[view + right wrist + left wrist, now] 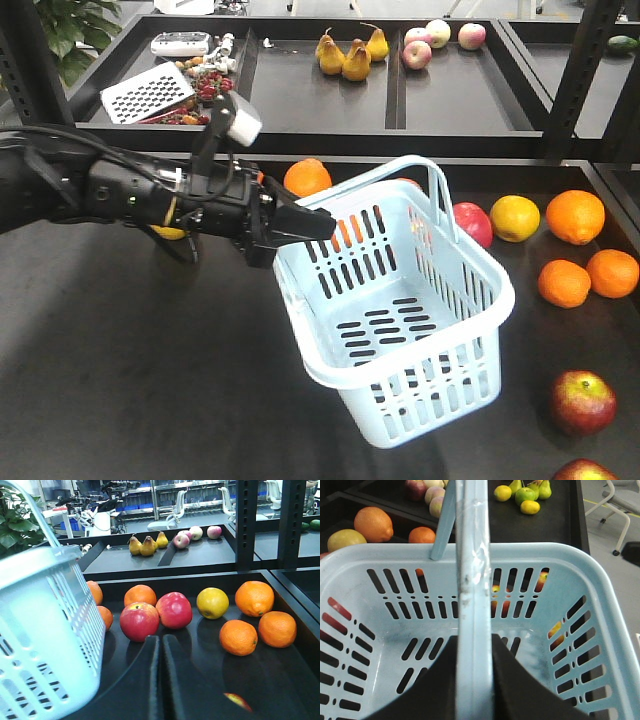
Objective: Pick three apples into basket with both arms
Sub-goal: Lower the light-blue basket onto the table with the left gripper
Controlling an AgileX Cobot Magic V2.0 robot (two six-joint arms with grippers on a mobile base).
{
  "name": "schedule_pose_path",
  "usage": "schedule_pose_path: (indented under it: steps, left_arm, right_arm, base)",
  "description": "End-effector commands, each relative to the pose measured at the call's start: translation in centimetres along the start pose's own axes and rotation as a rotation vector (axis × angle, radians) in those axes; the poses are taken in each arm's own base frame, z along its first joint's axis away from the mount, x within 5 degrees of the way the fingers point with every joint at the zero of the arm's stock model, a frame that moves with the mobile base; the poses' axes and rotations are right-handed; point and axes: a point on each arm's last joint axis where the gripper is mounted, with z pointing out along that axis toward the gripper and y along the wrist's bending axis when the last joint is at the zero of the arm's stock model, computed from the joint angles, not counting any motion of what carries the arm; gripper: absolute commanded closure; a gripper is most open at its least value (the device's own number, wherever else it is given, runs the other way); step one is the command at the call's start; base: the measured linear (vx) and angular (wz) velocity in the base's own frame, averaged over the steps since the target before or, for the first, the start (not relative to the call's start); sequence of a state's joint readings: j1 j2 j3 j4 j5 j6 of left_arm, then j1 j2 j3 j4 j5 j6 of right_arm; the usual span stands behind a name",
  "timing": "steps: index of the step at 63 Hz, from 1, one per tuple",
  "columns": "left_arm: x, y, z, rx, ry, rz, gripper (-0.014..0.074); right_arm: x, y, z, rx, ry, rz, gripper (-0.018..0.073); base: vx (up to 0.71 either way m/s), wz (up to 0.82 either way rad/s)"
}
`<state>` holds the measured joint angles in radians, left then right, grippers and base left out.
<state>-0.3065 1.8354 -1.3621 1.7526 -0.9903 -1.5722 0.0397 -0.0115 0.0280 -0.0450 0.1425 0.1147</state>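
Note:
My left gripper (pixel 303 222) is shut on the handle (pixel 472 555) of the pale blue basket (pixel 440 385), which it holds tilted with nothing inside. In the left wrist view the handle bar runs between the two dark fingers (pixel 515 680). One dark red apple (pixel 472 222) lies just behind the basket. Another apple (pixel 582 401) is at the front right, and a third (pixel 583 470) is cut by the bottom edge. The right wrist view shows two apples (pixel 139 621) (pixel 174 610) side by side, just beyond my right gripper (pixel 160 639), which is shut on nothing. The basket (pixel 45 630) is to its left.
Oranges (pixel 575 216) (pixel 564 283) (pixel 612 272) and a yellow lemon (pixel 515 217) lie at the right of the black tabletop; another orange (pixel 307 177) sits behind the basket. The raised back shelf holds pears (pixel 355 55) and pink apples (pixel 417 52). A black post (pixel 575 80) stands at the right.

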Motion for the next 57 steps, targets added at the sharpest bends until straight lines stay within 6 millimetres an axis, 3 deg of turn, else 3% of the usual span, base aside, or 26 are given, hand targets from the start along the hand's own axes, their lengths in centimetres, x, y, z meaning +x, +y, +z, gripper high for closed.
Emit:
schedule_pose_path:
  steps: [1,20,40,57]
  left_arm:
    - [-1.7,-0.2,-0.4,0.008,0.007,0.092,0.0603]
    - [0.1,1.4,1.0,0.015,0.037,0.046,0.0603]
    - [0.3,1.9,1.2,-0.015,0.04,0.04,0.0579]
    - [0.3,2.2,1.2,-0.052,0.04,0.041,0.0423]
  right_arm:
    - [-0.3,0.0,0.0,-0.002,-0.077,-0.018,0.0564]
    - [-0.3,0.0,0.0,-0.002,-0.077,-0.018,0.0564]
    - [-0.3,0.0,0.0,-0.002,-0.077,-0.018,0.0564]
    - [-0.3,0.0,0.0,-0.002,-0.077,-0.018,0.0564]
  base:
    - [0.0,0.0]
    - [0.0,0.0]
    - [0.0,0.0]
    - [0.0,0.0]
